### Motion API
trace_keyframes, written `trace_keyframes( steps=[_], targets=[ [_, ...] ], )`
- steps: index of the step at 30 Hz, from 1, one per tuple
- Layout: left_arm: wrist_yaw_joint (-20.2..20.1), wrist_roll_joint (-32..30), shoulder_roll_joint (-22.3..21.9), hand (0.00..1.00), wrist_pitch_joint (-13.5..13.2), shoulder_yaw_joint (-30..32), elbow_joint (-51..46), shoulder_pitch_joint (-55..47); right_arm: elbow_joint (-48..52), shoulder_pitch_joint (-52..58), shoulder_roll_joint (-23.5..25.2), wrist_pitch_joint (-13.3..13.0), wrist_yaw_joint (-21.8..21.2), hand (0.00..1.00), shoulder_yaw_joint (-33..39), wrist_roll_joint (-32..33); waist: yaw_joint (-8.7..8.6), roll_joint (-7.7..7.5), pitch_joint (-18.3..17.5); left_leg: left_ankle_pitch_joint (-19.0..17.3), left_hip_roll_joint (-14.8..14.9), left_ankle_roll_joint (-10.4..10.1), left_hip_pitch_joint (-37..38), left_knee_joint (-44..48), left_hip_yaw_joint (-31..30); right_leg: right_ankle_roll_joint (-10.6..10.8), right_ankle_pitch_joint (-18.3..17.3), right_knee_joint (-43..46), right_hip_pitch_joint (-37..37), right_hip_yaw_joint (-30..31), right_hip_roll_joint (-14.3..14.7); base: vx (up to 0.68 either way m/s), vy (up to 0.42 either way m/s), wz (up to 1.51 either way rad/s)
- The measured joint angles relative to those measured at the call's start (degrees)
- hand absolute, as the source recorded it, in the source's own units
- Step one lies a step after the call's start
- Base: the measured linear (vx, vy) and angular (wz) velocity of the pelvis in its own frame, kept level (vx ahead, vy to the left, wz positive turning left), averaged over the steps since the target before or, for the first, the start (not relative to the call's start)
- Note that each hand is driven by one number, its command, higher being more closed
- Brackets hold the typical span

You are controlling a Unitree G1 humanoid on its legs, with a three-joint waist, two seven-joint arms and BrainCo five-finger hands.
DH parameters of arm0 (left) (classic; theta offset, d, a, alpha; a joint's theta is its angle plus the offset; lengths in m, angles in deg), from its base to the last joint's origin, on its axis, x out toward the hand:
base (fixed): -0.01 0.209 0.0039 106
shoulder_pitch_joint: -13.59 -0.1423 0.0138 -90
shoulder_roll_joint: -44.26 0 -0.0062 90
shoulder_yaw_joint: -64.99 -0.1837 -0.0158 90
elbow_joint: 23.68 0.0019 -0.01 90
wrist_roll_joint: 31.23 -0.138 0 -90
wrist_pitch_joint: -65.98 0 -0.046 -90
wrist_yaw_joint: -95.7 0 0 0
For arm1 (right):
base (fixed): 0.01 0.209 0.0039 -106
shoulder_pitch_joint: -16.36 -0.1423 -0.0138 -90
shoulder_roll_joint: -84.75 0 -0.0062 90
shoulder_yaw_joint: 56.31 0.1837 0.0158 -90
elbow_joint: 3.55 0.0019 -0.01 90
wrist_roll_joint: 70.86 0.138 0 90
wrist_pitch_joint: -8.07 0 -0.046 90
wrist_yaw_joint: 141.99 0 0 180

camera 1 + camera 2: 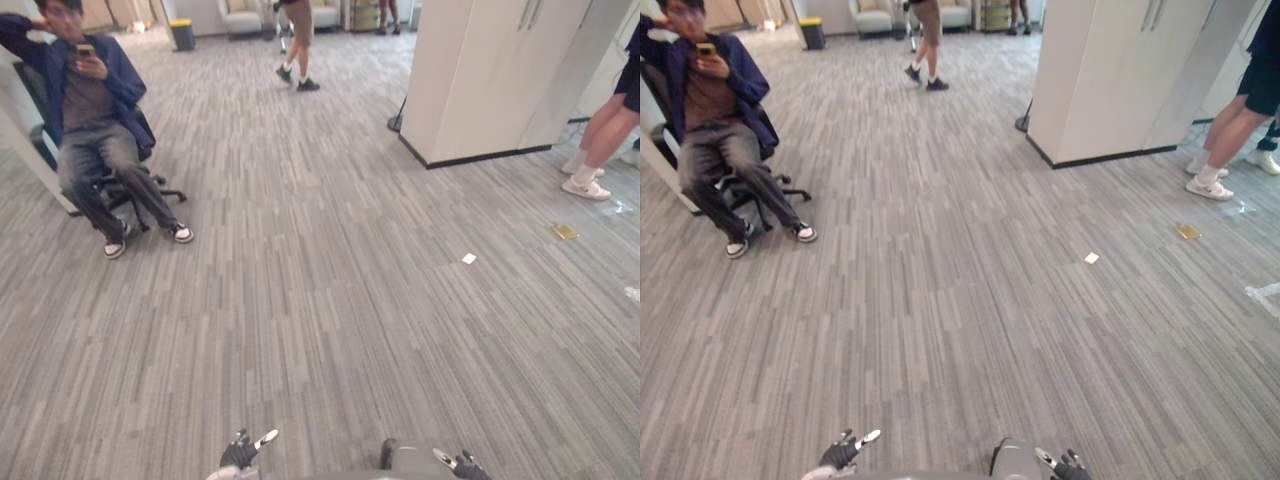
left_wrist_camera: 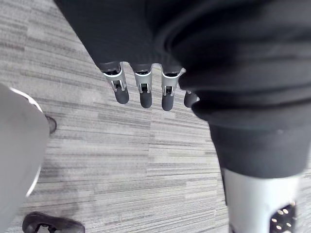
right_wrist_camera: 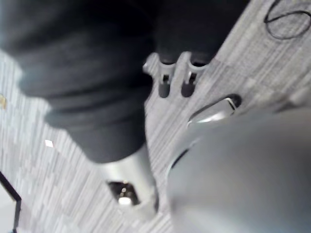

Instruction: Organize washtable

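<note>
My left hand [image 1: 240, 453] hangs low at the bottom edge of the left eye view, over grey striped carpet [image 1: 320, 300]. In the left wrist view its fingers [image 2: 142, 92] point down at a slant, relaxed, with nothing between them. My right hand [image 1: 465, 465] hangs at the bottom right in the same way. In the right wrist view its fingers [image 3: 167, 82] are loose and hold nothing.
A person [image 1: 95, 120] sits on an office chair at the far left. A tall white cabinet [image 1: 500, 80] stands at the back right, with a person's legs [image 1: 600, 140] beside it. Another person [image 1: 297, 40] walks far back. A white scrap [image 1: 469, 258] and a yellowish piece [image 1: 566, 231] lie on the carpet.
</note>
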Motion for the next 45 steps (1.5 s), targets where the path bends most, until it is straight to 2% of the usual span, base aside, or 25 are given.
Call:
trace_keyframes(
  steps=[2, 4, 9, 11, 13, 14, 15, 16, 18, 19, 21, 22, 23, 24, 25, 26, 30, 35, 37, 38, 39, 41, 42, 44, 45],
  targets=[
    [-0.34, -0.06, -0.97, 0.0, -0.01, 0.22, -0.05, 1.28, 0.41, -0.56, -0.18, -0.02, 0.02, 0.0, -0.01, 0.09, -0.02, 0.82, 0.64, 0.57, 1.34, -0.68, 0.4, 0.19, 0.1, -0.94, -2.66, 1.97, -0.17, -1.12, 0.92, 0.37, -0.295, 0.13],
    [-0.88, -0.04, -1.65, 0.0, -0.09, 0.25, -0.13, 1.85, 0.32, -0.66, -0.21, 0.11, 0.07, 0.0, -0.04, -0.04, -0.02, 0.96, 0.49, 3.54, 2.73, -1.81, 1.74, -0.95, -0.04, -1.8, -6.33, 3.29, 1.45, -3.19, 1.47, 0.45, -0.322, 0.32],
    [-0.92, -0.02, -1.99, 0.0, -0.11, 0.1, -0.08, 2.09, 0.03, -0.87, 0.57, 0.13, 0.06, 0.0, 1.39, -0.07, -0.14, 1.43, -0.53, 5.33, 5.66, -4.1, 1.84, 0.45, -3.32, -3.31, -8.44, 1.44, 5.63, -7.09, 2.89, 0.33, -0.163, 0.36],
    [-0.89, 0.05, -0.75, 0.0, -0.19, 0.07, -0.1, 2.13, -0.49, -1.2, 1.59, 0.07, -0.08, 0.0, 1.54, -0.1, 0.04, 0.2, -1.09, 5.99, 6.39, -5.28, -2.23, 9.79, -6.85, -3.53, -8.36, -2.52, 9.29, -7.65, 4.04, 0.35, -0.176, 0.21],
    [-0.87, 0.16, -0.22, 0.0, -0.19, 0.19, -0.23, 1.96, -0.45, -1.18, 1.77, 0.06, -0.08, 0.0, 1.34, 0.03, 0.06, -0.03, -1.21, 6.44, 7.12, -6.09, -6.58, 21.13, -8.75, -3.78, -8.2, -5.05, 12.07, -7.51, 4.65, 0.29, -0.099, -0.06],
    [-0.83, 0.22, 0.41, 0.0, -0.18, 0.28, -0.72, 1.38, -0.37, -1.13, 1.74, 0.07, -0.11, 0.0, 0.78, 0.03, 0.12, -0.05, -1.29, 9.77, 7.42, -8.79, -11.48, 31.74, -11.18, -3.79, -8.2, -6.39, 13.98, -7.0, 5.37, 0.26, -0.027, -0.35],
    [-0.84, 0.23, 0.96, 0.0, -0.15, 0.27, -0.84, 0.61, -0.37, -1.0, 1.79, 0.06, -0.09, 0.0, 0.12, 0.03, 0.28, -0.43, -1.11, 15.98, 7.14, -9.14, -15.21, 40.76, -12.79, -3.97, -8.08, -8.43, 16.36, -5.86, 5.77, 0.26, -0.019, -0.42],
    [-0.84, 0.48, 1.21, 0.0, -0.12, 0.48, -1.13, 0.3, -0.34, -1.05, 2.13, 0.06, -0.08, 0.0, -0.4, 0.03, 0.48, -0.74, -0.88, 17.5, 7.25, -8.57, -17.19, 45.37, -12.79, -4.01, -8.06, -9.37, 17.52, -5.5, 5.88, 0.25, 0.012, -0.37],
    [-0.86, 0.46, 1.37, 0.0, -0.25, 0.28, -2.03, 0.22, -0.48, -0.97, 1.88, 0.12, 0.12, 0.0, -0.69, 0.03, 0.56, -0.4, -0.49, 9.94, 6.85, -3.6, -25.19, 57.37, -10.54, -3.99, -8.04, -12.09, 21.53, -4.45, 5.61, 0.29, 0.091, -0.28],
    [-0.77, 0.78, 1.46, 0.0, -0.77, 0.4, -2.82, 0.42, -0.72, -1.06, 2.23, 0.09, 0.22, 0.0, -0.02, 0.04, 0.86, -1.0, 0.29, 3.97, 6.42, -1.48, -28.81, 57.22, -6.52, -3.97, -8.02, -13.14, 24.57, -3.3, 4.28, 0.27, 0.167, -0.33],
    [-0.62, 0.92, 1.71, 0.0, -0.92, 0.16, -3.11, 0.59, -0.9, -0.97, 2.25, 0.08, 0.26, 0.0, 0.29, 0.05, 1.54, -1.26, 0.47, 1.81, 5.64, -0.62, -30.86, 51.96, -3.77, -3.72, -8.17, -13.36, 26.12, -2.09, 2.91, 0.19, 0.182, -0.5],
    [-0.27, 1.08, 1.69, 0.0, -0.94, -0.06, -3.37, 0.41, -0.53, -0.95, 1.52, 0.0, 0.27, 0.0, 0.27, 0.05, 2.02, -0.19, 0.44, 4.49, 4.83, -1.25, -31.09, 32.07, -1.01, -0.4, -10.38, -14.02, 27.51, -0.18, 2.79, 0.16, 0.183, -0.58],
    [0.07, 1.15, 1.09, 0.0, -0.92, -0.12, -3.27, 0.0, 0.42, -0.66, 0.77, -0.01, 0.13, 0.0, 0.03, 0.03, 1.74, 1.87, 0.18, 8.57, 5.27, 0.42, -30.58, 23.15, -1.35, 0.71, -11.43, -14.03, 27.76, 0.73, 4.04, 0.2, 0.229, -0.43],
    [0.13, 1.55, 1.32, 0.0, -0.74, -0.29, -2.43, 0.37, 0.17, -0.88, 1.12, 0.1, 0.54, 0.0, -0.07, 0.09, 1.57, 1.56, 0.59, 8.34, 4.32, 0.98, -30.35, 24.03, -0.84, 1.32, -12.32, -13.65, 28.05, 1.76, 2.82, 0.2, 0.128, 0.07],
    [0.57, 1.73, 1.8, 0.0, -0.94, 0.11, -2.46, 0.41, -0.21, -0.67, 1.35, 0.15, 0.81, 0.0, -1.21, 0.02, 1.56, -0.97, 0.19, 9.49, 1.93, 1.18, -28.28, 18.87, 0.3, -0.33, -11.86, -14.57, 27.44, 5.55, 2.32, 0.25, 0.151, 0.27],
    [0.6, 1.83, 2.06, 0.0, -0.9, 0.32, -2.87, 0.76, -0.2, -0.72, 1.7, -0.02, 1.08, 0.0, -1.54, 0.04, 1.54, -2.63, -0.42, 9.8, 0.15, 1.27, -28.56, 16.73, 0.28, -1.02, -10.39, -15.98, 26.8, 6.91, 2.0, 0.3, 0.18, 0.24],
    [0.52, 1.86, 1.53, 0.0, -0.86, 2.5, -2.41, 0.31, -0.67, -2.04, 3.11, 0.01, 1.18, 0.0, -2.05, -0.11, 2.0, -2.59, -0.98, 9.67, -1.59, 2.45, -24.69, 10.59, 2.06, 0.02, -4.43, -16.04, 26.33, 10.58, 0.54, 0.18, 0.157, -0.1],
    [0.39, 1.82, 1.75, 0.0, -0.82, -0.05, -1.7, -0.87, -0.83, -2.09, 2.1, 0.03, 0.93, 0.0, -1.3, -0.3, 1.76, -2.63, -3.13, 9.91, -6.03, 2.94, -18.32, 2.74, 3.66, 0.07, -4.36, -6.74, 22.89, 13.94, -2.4, 0.17, 0.123, -0.23],
    [0.34, 1.74, 2.22, 0.0, -0.82, -2.5, -0.95, -0.71, -0.9, -1.07, 1.52, 0.03, 0.88, 0.0, -1.08, -0.73, 1.68, -2.33, -3.54, 9.47, -7.11, 3.6, -15.69, 0.93, 3.58, 2.27, -3.12, 3.6, 19.04, 15.29, -2.54, 0.21, 0.146, 0.03],
    [0.3, 1.65, 2.62, 0.0, -0.82, -4.04, -0.96, -0.75, -0.93, -0.38, 1.52, 0.04, 0.86, 0.0, -0.09, -0.73, 1.29, -2.55, -3.49, 9.02, -7.88, 4.28, -13.89, 0.34, 3.12, 7.12, -0.42, 12.28, 15.71, 15.73, -2.85, 0.24, 0.116, 0.26],
    [0.27, 1.65, 3.11, 0.0, -0.81, -5.66, -0.96, -0.77, -0.95, 0.38, 1.53, 0.06, 0.85, 0.0, 0.12, -0.74, 0.59, -2.53, -3.05, 8.36, -8.71, 5.23, -11.98, 0.01, 2.21, 10.31, 3.64, 19.83, 13.13, 15.55, -3.32, 0.25, 0.093, 0.35],
    [0.29, 1.65, 3.71, 0.0, -0.78, -7.09, -0.81, -0.74, -0.97, 0.71, 1.74, 0.11, 0.81, 0.0, 0.24, -0.75, -0.3, -3.04, -2.66, 7.43, -9.13, 6.5, -9.76, 0.15, 1.21, 9.63, 5.28, 28.81, 9.78, 14.47, -3.61, 0.27, 0.02, 0.3],
    [0.27, 1.61, 3.7, 0.0, -0.69, -7.1, -0.5, -0.56, -0.96, 0.73, 1.67, 0.12, 0.76, 0.0, 0.41, -0.75, -0.33, -2.97, -2.41, 6.52, -8.94, 7.01, -8.0, 0.26, 0.29, 7.81, 2.04, 34.98, 6.34, 12.65, -3.34, 0.33, -0.024, 0.23],
    [0.23, 1.65, 3.37, 0.0, -0.62, -6.74, -0.01, -0.36, -0.89, 0.58, 1.6, 0.07, 0.65, 0.0, 1.01, -0.69, -0.29, -2.57, -1.27, 6.3, -7.85, 6.78, -3.72, -0.74, -0.12, 3.31, -5.0, 35.86, 1.56, 7.48, -2.97, 0.3, -0.085, 0.28],
    [0.23, 1.64, 3.26, 0.0, -0.63, -6.56, -0.02, -0.23, -0.85, 0.5, 1.57, 0.02, 0.6, 0.0, 1.03, -0.68, -0.29, -2.46, -1.16, 6.21, -7.62, 6.63, -3.24, -0.98, -0.13, 2.78, -5.4, 34.75, 0.97, 6.95, -2.92, 0.24, -0.146, 0.25]
  ],
)
